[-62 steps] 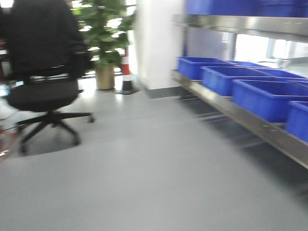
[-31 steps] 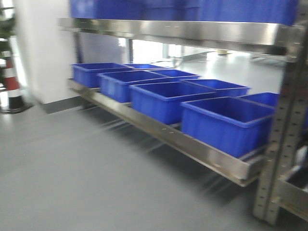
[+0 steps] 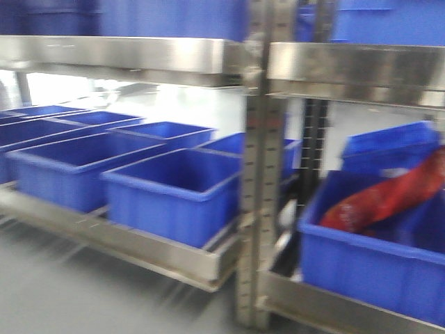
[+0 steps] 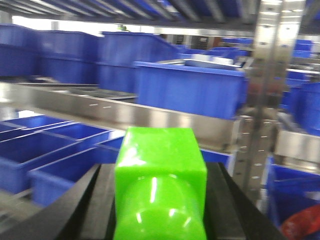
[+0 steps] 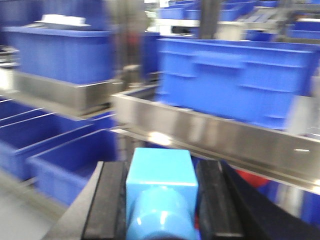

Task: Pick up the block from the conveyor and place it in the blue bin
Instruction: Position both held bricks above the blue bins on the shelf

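My left gripper (image 4: 160,200) is shut on a bright green block (image 4: 160,170), held in the air in front of steel racks. My right gripper (image 5: 161,200) is shut on a light blue block (image 5: 161,185), its black pads (image 5: 112,197) pressed on both sides. Several open blue bins (image 3: 177,184) stand in a row on the low steel shelf (image 3: 111,240); they also show in the left wrist view (image 4: 60,165) and in the right wrist view (image 5: 65,160). The conveyor is out of view. Neither gripper shows in the front view.
A perforated steel upright (image 3: 257,195) splits the rack. To its right a blue bin (image 3: 361,264) holds a red bag (image 3: 389,198). More blue bins (image 4: 190,87) sit on the upper shelves. Grey floor (image 3: 62,299) lies in front.
The front view has swung right: the chair, plant and cone have left the frame, and the rack with blue bins now fills it, closer than before.
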Robot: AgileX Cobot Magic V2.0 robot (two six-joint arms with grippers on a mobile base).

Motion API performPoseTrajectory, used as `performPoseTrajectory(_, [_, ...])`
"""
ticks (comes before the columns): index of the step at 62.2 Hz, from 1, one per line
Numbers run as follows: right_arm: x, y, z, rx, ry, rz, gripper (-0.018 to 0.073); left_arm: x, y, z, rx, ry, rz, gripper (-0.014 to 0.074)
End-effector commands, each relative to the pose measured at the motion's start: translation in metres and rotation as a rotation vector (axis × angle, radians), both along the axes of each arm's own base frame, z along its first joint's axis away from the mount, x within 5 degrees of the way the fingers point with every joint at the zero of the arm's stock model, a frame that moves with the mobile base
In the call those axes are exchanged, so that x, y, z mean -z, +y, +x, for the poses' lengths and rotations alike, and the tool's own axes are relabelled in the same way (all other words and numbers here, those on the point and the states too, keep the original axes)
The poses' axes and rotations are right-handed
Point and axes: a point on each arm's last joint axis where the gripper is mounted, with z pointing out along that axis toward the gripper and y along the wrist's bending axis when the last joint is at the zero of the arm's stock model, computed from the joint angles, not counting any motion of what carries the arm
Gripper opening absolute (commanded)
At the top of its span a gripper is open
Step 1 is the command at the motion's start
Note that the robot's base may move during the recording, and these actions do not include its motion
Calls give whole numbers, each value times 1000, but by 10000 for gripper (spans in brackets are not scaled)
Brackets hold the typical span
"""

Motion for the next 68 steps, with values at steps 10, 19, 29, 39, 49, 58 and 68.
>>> performPoseTrajectory(10, [-3, 0, 0, 1, -27, -1, -162, -2, 0, 0, 0, -21, 3, -111])
performPoseTrajectory(19, [-3, 0, 0, 1, -27, -1, -162, -2, 0, 0, 0, -21, 3, -111])
performPoseTrajectory(29, [-3, 0, 0, 1, -27, -1, -162, -2, 0, 0, 0, -21, 3, -111])
performPoseTrajectory(39, [-3, 0, 0, 1, -29, -1, -162, -2, 0, 0, 0, -22, 3, -111])
performPoseTrajectory(49, [-3, 0, 0, 1, -29, -1, -162, -2, 0, 0, 0, -22, 3, -111])
performPoseTrajectory(58, [-3, 0, 0, 1, -29, -1, -162, -2, 0, 0, 0, -22, 3, -111])
performPoseTrajectory(68, [-3, 0, 0, 1, -29, -1, -162, -2, 0, 0, 0, -22, 3, -111])
